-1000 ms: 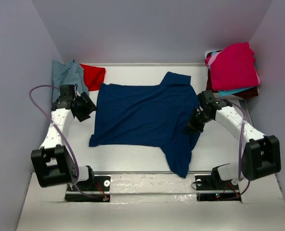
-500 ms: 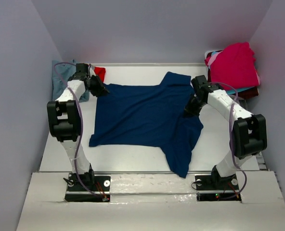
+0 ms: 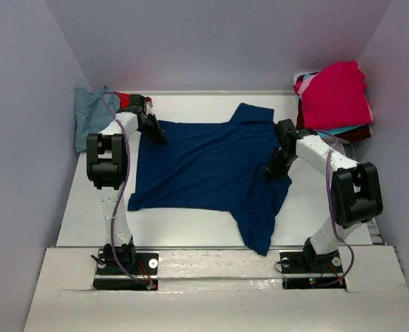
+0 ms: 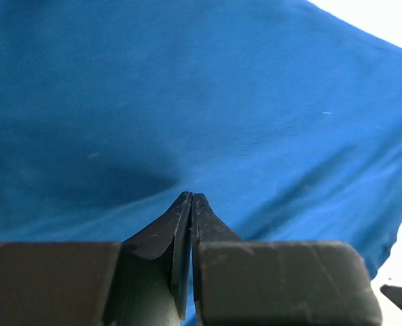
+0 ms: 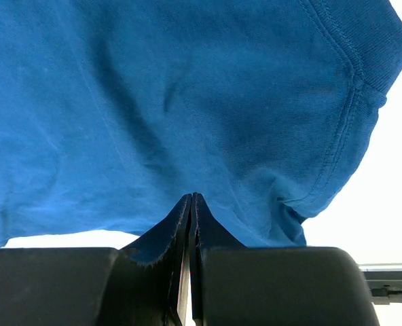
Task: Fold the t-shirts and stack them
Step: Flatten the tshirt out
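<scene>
From the top view you get the whole layout. The navy t-shirt (image 3: 211, 173) lies spread flat in the middle of the white surface (image 3: 184, 225), with one sleeve pointing to the far side and another trailing toward the near edge. The left gripper (image 3: 157, 136) sits on its far-left corner and the right gripper (image 3: 272, 173) on its right edge.

Only the wrist views show you the fingertips clearly. In the left wrist view, the left gripper (image 4: 191, 198) has its fingers pressed together, and the navy t-shirt (image 4: 208, 102) fills the frame and creases toward the tips, but it is closed on nothing. In the right wrist view, the right gripper (image 5: 191, 198) is likewise closed, and the navy t-shirt (image 5: 187, 102) lies beneath its empty tips. A ribbed hem (image 5: 364, 64) shows at the upper right, with bare surface (image 5: 384, 204) beyond it. The wrist views make the cloth look brighter blue than it does from above.

Pale grey walls (image 3: 211, 41) close in the surface on the left, far and right sides.

You can count two arms and two grippers. There is one navy tee spread out. Two more sit at the far-left corner: a blue-grey t-shirt (image 3: 90, 114) and a red t-shirt (image 3: 124, 101) mostly hidden behind the left arm. A pile at the far right shows a magenta t-shirt (image 3: 336, 93) on top, then a sliver of a turquoise t-shirt (image 3: 334, 131), and a maroon t-shirt (image 3: 358, 133) below.
</scene>
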Robot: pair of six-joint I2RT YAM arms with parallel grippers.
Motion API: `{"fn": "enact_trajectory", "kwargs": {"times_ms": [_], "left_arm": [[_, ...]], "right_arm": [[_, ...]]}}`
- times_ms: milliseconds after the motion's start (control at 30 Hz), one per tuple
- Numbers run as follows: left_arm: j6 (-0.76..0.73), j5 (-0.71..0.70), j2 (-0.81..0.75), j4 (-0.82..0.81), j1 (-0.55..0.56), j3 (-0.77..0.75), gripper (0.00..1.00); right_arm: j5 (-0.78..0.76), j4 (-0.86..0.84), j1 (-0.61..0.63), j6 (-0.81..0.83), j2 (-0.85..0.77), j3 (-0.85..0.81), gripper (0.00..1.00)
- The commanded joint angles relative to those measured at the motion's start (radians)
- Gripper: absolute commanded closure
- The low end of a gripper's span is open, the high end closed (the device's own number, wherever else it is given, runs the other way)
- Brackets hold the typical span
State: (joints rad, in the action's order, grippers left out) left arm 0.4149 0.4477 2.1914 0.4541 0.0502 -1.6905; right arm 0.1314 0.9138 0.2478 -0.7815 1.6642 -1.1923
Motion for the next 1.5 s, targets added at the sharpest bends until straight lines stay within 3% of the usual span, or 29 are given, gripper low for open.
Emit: {"fn": "enact_trajectory", "kwargs": {"times_ms": [0, 233, 567, 1133, 1467], "left_arm": [[-0.013, -0.098, -0.044, 0.049, -0.006, 0.028, 0.85], [0.009, -0.156, -0.068, 0.046, -0.049, 0.077, 0.86], [0.021, -0.162, -0.013, 0.081, -0.078, 0.002, 0.86], [0.01, -0.149, -0.002, 0.095, -0.078, -0.041, 0.86], [0.002, -0.144, 0.001, 0.107, -0.105, -0.066, 0.86]], "right_arm": [[-0.015, 0.025, -0.007, 0.024, -0.026, 0.026, 0.93], [-0.016, 0.066, -0.007, 0.037, -0.101, 0.121, 0.93], [-0.03, 0.077, -0.007, 0.033, -0.144, 0.241, 0.93], [-0.024, -0.001, -0.007, 0.039, 0.058, 0.152, 0.93], [-0.168, 0.108, -0.007, -0.039, -0.069, 0.221, 0.93]]}}
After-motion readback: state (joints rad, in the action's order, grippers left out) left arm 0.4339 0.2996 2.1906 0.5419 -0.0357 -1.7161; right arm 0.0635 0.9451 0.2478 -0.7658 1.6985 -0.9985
